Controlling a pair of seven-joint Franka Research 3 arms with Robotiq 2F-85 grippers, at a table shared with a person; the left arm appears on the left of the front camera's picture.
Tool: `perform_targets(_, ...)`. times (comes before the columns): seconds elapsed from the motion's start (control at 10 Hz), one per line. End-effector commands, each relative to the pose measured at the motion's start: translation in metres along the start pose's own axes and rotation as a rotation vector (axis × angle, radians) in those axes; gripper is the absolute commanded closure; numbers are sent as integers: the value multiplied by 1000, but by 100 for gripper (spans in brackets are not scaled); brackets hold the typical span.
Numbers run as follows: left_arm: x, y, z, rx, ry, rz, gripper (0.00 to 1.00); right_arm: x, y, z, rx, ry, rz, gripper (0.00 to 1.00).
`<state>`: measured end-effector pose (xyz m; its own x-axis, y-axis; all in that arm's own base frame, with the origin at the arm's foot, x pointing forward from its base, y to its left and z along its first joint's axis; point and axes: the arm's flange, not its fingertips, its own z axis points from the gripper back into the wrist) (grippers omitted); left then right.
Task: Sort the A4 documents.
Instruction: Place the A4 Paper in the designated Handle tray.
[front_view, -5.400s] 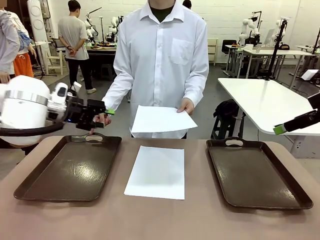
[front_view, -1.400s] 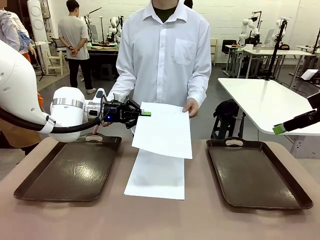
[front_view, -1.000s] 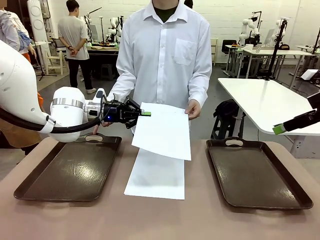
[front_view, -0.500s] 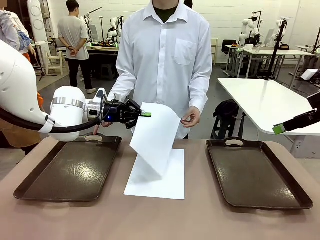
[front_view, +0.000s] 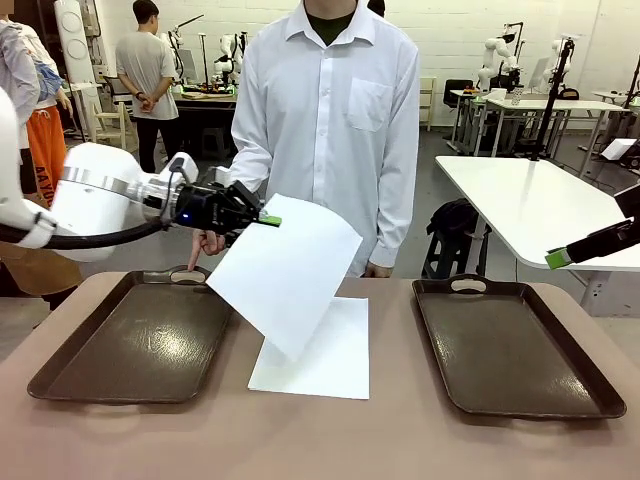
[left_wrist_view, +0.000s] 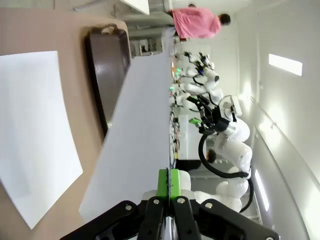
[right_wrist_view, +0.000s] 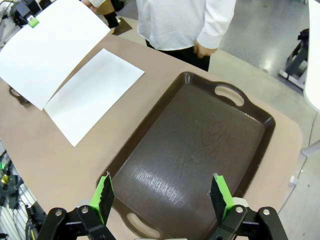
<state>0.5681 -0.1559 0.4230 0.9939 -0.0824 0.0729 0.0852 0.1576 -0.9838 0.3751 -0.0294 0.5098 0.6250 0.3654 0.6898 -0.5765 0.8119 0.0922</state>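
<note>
My left gripper (front_view: 264, 219) is shut on the top corner of a white A4 document (front_view: 285, 275). That sheet hangs tilted in the air, partly over the right edge of the left brown tray (front_view: 130, 340). In the left wrist view the green fingertips (left_wrist_view: 169, 181) pinch the sheet's edge (left_wrist_view: 140, 135). A second A4 document (front_view: 322, 355) lies flat on the table between the trays. My right gripper (right_wrist_view: 162, 195) stands open above the right brown tray (right_wrist_view: 200, 145), holding nothing. It shows at the right edge of the front view (front_view: 557, 259).
A person in a white shirt (front_view: 330, 110) stands at the far side of the table, both hands lowered at the table's edge. The right tray (front_view: 515, 345) is bare. White tables and other people stand behind.
The person has let go of the sheet and dropped the hand. My left gripper has carried the sheet left, toward the left tray. The right arm has not moved.
</note>
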Motion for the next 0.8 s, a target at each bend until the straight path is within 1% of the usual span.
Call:
perform_targets(0.0, -31, -8, 13, 81, -129, 54, 99, -1, -3, -2, 13, -4, 1, 0)
perform_targets(0.1, -41, -8, 19, 113, -164, 74, 99, -1, -3, -2, 13, -4, 1, 0)
perform_targets(0.3, -54, 0, 33, 122, -216, 111, 99, -1, -3, -2, 13, -4, 1, 0)
perform_targets(0.5, -52, 9, 54, 159, -206, 120, 99, -1, -3, -2, 13, -4, 1, 0)
perform_targets(0.7, -51, 13, 78, 162, -202, 157, 99, -1, -3, -2, 13, -4, 1, 0)
